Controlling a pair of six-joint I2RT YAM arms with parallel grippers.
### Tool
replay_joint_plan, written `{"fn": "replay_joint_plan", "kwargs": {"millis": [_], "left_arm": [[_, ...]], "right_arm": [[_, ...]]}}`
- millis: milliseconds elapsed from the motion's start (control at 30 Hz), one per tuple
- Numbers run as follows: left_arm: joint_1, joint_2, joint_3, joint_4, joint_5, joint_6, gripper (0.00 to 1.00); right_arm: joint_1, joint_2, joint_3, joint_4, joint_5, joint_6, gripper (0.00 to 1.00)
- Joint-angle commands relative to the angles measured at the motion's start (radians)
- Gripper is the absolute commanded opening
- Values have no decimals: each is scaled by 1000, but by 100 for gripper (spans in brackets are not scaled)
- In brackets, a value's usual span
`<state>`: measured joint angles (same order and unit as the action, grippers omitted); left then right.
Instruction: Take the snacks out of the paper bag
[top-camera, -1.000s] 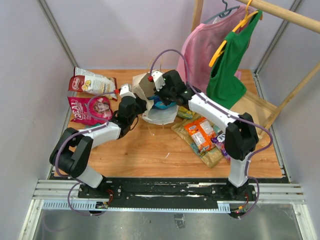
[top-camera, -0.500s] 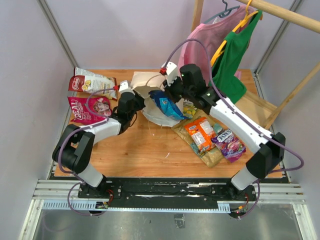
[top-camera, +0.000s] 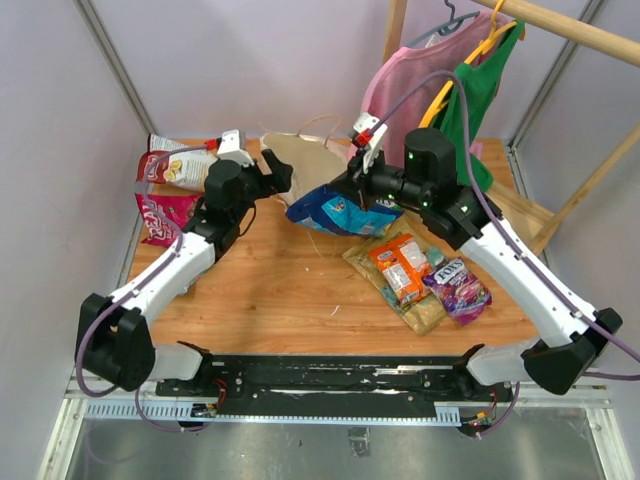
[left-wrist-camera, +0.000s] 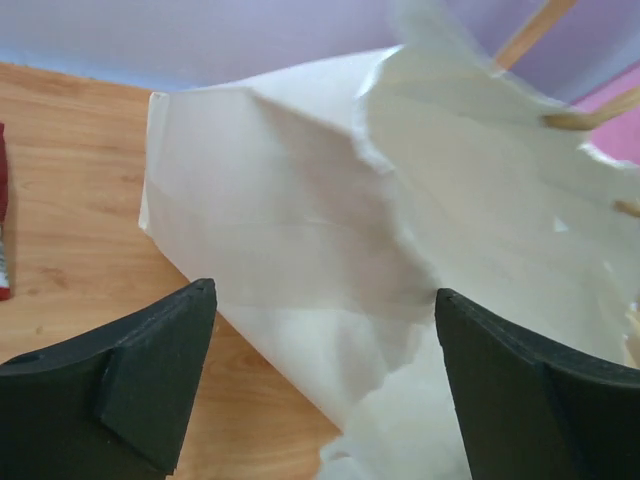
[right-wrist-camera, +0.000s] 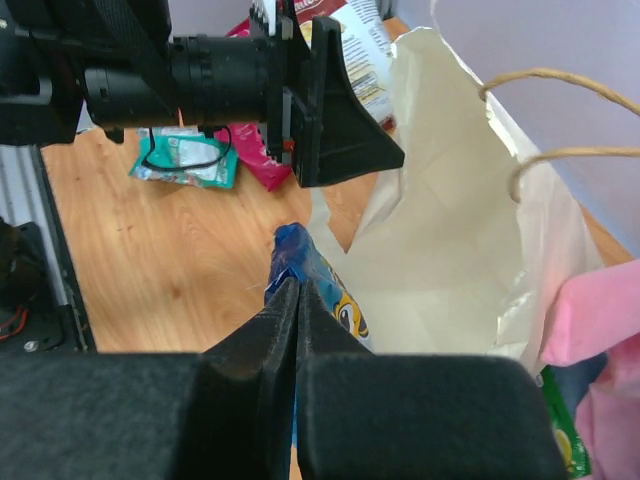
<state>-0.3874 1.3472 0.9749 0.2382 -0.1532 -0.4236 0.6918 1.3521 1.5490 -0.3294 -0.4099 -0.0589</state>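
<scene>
The tan paper bag (top-camera: 305, 160) lies crumpled at the back centre, its pale wall filling the left wrist view (left-wrist-camera: 300, 220). My left gripper (top-camera: 277, 172) (left-wrist-camera: 320, 370) is open just short of the bag, with nothing between its fingers. My right gripper (top-camera: 347, 190) (right-wrist-camera: 298, 288) is shut on the top edge of a blue snack packet (top-camera: 338, 213) (right-wrist-camera: 322, 285), which hangs beside the bag's mouth (right-wrist-camera: 450, 230). Other snacks lie on the table: a red-white packet (top-camera: 178, 165), a magenta one (top-camera: 160, 215), an orange one (top-camera: 400, 265), a purple one (top-camera: 458, 285) and a tan one (top-camera: 420, 310).
A pink shirt (top-camera: 400, 95) and a green shirt (top-camera: 462, 125) hang from a wooden rail (top-camera: 560, 25) at the back right, close behind the right arm. Enclosure walls bound the table on the left, back and right.
My left gripper let go of the bag, opened and rose. My right gripper pulled the blue packet up out of the bag; the bag slumped toward the back.
</scene>
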Motion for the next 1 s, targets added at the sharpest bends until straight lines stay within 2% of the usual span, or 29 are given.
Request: {"fn": "replay_joint_plan", "kwargs": {"millis": [0,233,467,633,800,833,967], "left_arm": [[19,-90,-3,-188,44,64,96],[39,-230,-84,-280,3,96,100],[40,-258,-128,-292,23,86,100],[39,-263,-210,-259,-5,64,99],[40,-263,-294,-238,-76,40,96],[40,-264,-310,-237,-100,38,96],[41,-279,-373,-216,-195,31,96]], "right_arm": [[19,-113,-65,172,-85,84,1],[54,-227,-145,190,-41,93,1],[93,-297,-152,141,-14,85,1],[118,-355,-283,177,38,122,1],[120,-338,-449,218,118,188,1],[122,-330,-476,219,129,201,5],[146,-308,-609,255,239,245,64]]}}
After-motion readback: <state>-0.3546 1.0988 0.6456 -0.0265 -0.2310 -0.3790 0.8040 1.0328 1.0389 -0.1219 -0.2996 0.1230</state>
